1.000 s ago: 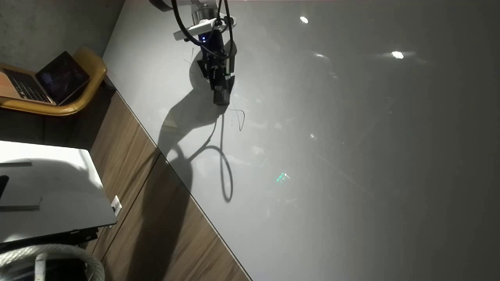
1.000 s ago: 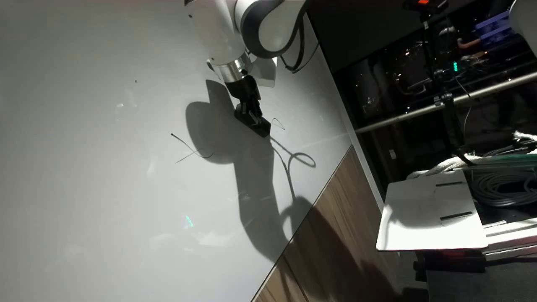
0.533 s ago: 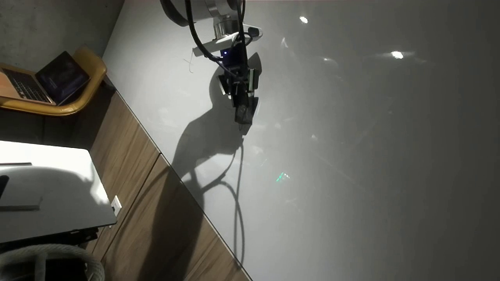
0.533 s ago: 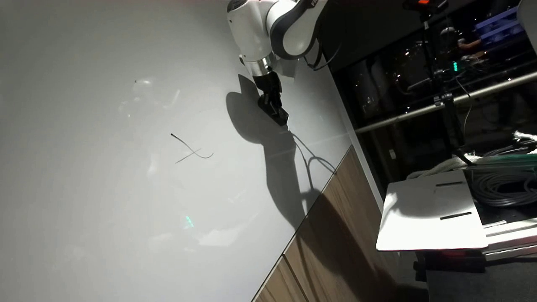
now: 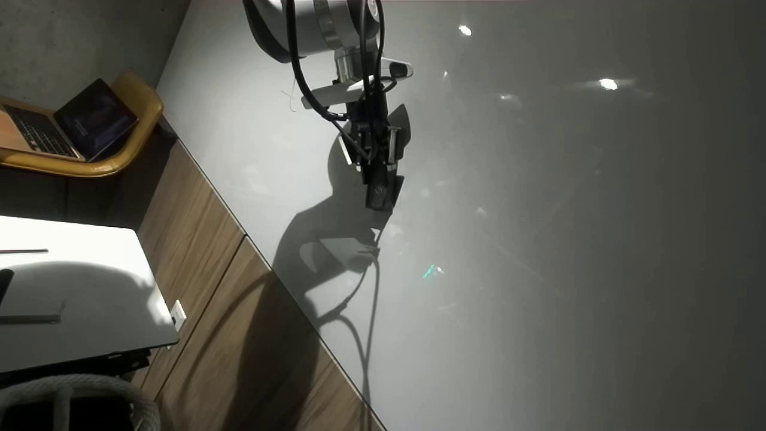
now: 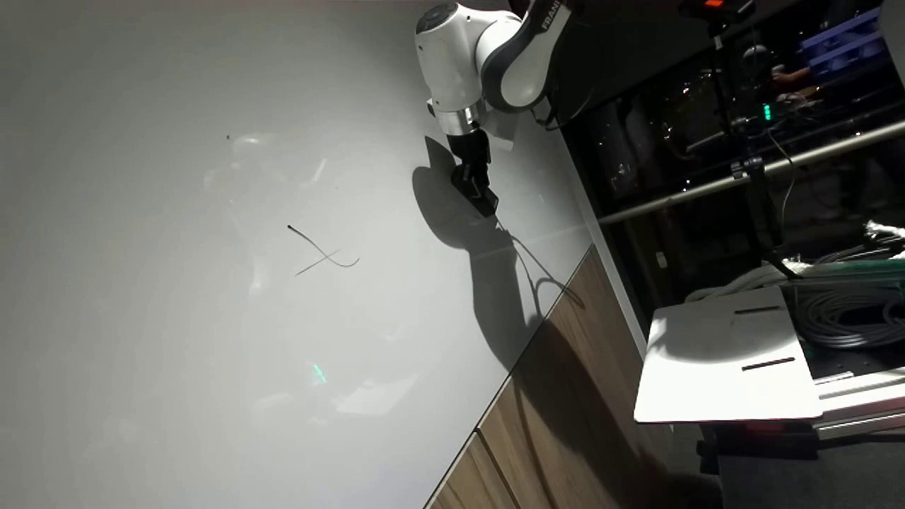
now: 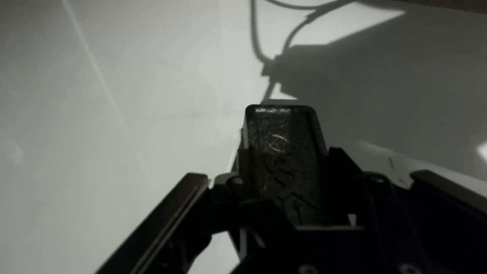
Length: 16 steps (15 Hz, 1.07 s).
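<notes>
Low and right of centre in the wrist view, the black two-fingered gripper (image 7: 288,163) is closed about a dark, round-cornered rectangular block (image 7: 282,131) with a scuffed, speckled face, its fingers (image 7: 342,167) parted only by the block's width. Good handling probably calls for even pressure from both sides, with the block square to the glossy white surface (image 5: 538,239) so that no corner tips. The block lies between the fingers and projects past their tips toward the top of the frame; whether it touches the surface cannot be told. Both exterior views show it below the white robot arm (image 6: 456,67), near mid-frame, beside a broad grey shadow (image 6: 495,297). Left of the gripper in an exterior view run thin, dark crossing lines (image 6: 325,256). Farther out, an exterior view shows brown wood-grain panels (image 5: 215,335) at lower left and, at upper left, an open laptop (image 5: 93,123) on a mustard-yellow chair (image 5: 78,170).
</notes>
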Tool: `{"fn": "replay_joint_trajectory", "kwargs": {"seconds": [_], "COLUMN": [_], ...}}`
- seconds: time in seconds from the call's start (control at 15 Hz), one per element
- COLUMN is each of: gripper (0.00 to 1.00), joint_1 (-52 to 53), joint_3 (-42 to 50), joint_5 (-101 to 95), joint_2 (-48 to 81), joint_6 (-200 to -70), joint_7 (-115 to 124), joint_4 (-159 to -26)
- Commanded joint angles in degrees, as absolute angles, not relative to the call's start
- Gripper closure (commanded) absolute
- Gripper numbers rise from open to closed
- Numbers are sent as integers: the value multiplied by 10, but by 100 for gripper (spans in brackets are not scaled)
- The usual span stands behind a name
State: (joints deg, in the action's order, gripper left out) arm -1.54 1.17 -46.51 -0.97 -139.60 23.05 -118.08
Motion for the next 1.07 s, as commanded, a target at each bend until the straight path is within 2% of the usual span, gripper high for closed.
{"fn": "replay_joint_trajectory", "kwargs": {"seconds": [0.0,0.47,1.0], "gripper": [72,72,72], "joint_1": [-19,7,82], "joint_3": [15,-12,-90], "joint_5": [-460,-452,-455], "joint_2": [-14,-2,28], "joint_6": [-1428,-1409,-1333], "joint_7": [234,255,297], "joint_4": [-1193,-1171,-1099]}}
